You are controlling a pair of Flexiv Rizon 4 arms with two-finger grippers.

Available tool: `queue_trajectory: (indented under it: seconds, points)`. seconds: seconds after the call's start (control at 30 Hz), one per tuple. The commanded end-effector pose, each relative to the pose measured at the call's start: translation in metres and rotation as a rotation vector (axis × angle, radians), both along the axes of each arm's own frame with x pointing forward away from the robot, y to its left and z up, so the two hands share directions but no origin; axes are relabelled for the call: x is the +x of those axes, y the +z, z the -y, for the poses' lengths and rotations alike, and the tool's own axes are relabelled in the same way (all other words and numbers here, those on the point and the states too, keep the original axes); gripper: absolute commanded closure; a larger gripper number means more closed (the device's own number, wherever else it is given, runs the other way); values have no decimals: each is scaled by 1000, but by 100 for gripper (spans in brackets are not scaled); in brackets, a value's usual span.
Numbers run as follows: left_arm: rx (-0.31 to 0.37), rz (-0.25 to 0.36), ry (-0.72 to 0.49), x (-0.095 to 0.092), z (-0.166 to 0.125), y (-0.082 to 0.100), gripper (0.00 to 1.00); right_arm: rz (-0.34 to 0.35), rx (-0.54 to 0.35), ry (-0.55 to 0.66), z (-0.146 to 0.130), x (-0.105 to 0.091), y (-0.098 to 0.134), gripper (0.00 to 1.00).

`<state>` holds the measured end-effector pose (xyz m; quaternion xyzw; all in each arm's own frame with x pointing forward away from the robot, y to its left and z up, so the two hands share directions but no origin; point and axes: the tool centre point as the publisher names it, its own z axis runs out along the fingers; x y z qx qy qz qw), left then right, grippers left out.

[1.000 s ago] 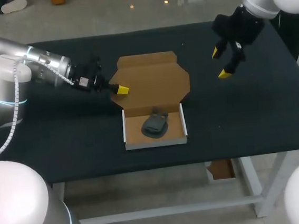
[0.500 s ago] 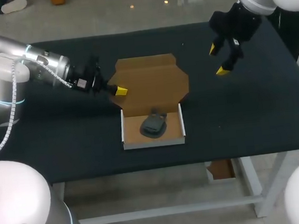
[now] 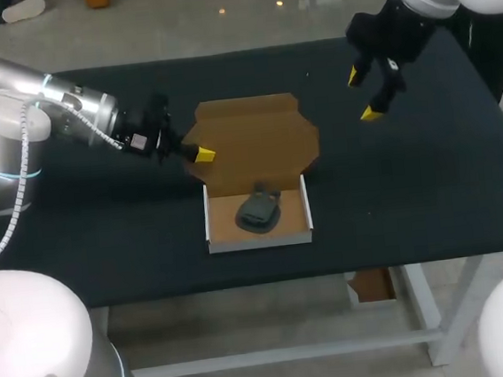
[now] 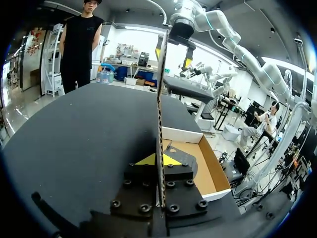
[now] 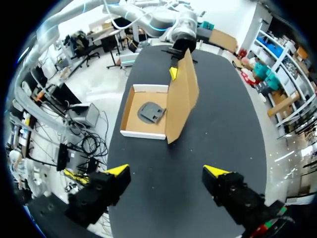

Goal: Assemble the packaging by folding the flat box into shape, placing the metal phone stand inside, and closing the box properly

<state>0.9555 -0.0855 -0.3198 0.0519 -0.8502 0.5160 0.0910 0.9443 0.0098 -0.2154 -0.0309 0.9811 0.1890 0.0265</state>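
Head view: the box (image 3: 259,241) is set on the table (image 3: 430,189) with the phone stand (image 3: 258,210) lying inside it, so loading is judged done. The lid (image 3: 260,139) is raised at the box's far side and pinched at its left edge by the left gripper (image 3: 202,154), likely so it can be swung shut. The right gripper (image 3: 363,93) is held spread and empty, well apart from the box, probably to be clear of the lid's path
Left wrist view: the lid is seen edge-on, clamped between both fingers, with the box just beyond
Right wrist view: fingers wide apart, nothing between them; the box is ahead, lid standing up
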Motion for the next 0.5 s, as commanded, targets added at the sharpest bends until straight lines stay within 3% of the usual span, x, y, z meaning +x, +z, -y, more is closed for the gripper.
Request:
queue_trajectory:
  seconds: [0.03, 0.47, 0.5]
  points:
    - [2, 0, 0, -1, 0, 0, 100, -8, -28, 6, -6, 3, 11, 0]
    - [2, 0, 0, -1, 0, 0, 100, -2, -74, 54, -31, 14, 26, 0]
    - [10, 26, 21, -3, -1, 1, 100, -1, -75, 58, -33, 15, 27, 0]
